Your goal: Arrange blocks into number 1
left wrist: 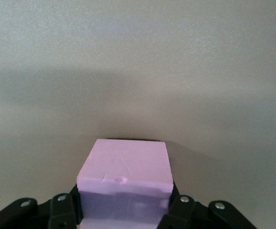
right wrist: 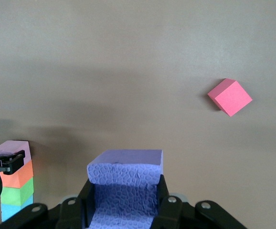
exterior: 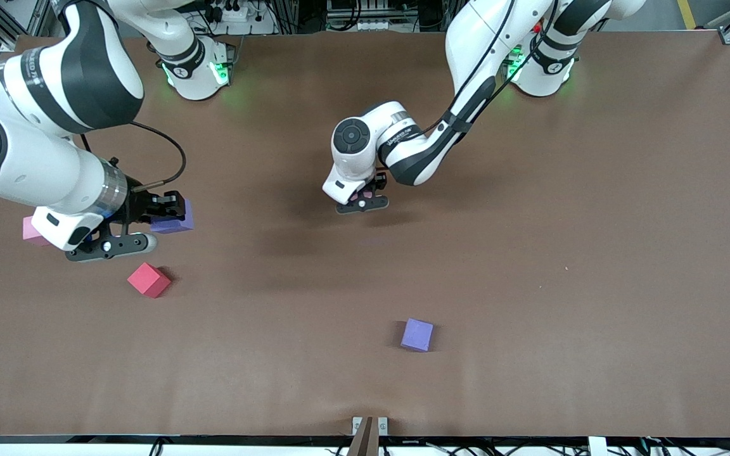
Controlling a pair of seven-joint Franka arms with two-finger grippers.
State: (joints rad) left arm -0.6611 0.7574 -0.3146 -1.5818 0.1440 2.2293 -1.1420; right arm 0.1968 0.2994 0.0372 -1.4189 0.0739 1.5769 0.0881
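Observation:
My right gripper (exterior: pixel 161 218) is shut on a purple block (exterior: pixel 176 219), also seen between its fingers as the purple block (right wrist: pixel 126 179) in the right wrist view. It hangs over the table beside a short line of touching cubes: pink (right wrist: pixel 13 149), orange (right wrist: pixel 17 174), green (right wrist: pixel 17 193) and light blue (right wrist: pixel 13 210). In the front view a separate pink cube (exterior: pixel 31 230) shows past the right arm. My left gripper (exterior: pixel 362 202) is over the table's middle, shut on a pink block (left wrist: pixel 124 174). A red block (exterior: pixel 148 279) lies loose, nearer the front camera than the right gripper.
A second purple block (exterior: pixel 417 334) lies alone on the brown table (exterior: pixel 561 253), nearer the front camera than the left gripper. The red block (right wrist: pixel 229 97) also shows in the right wrist view, apart from the line.

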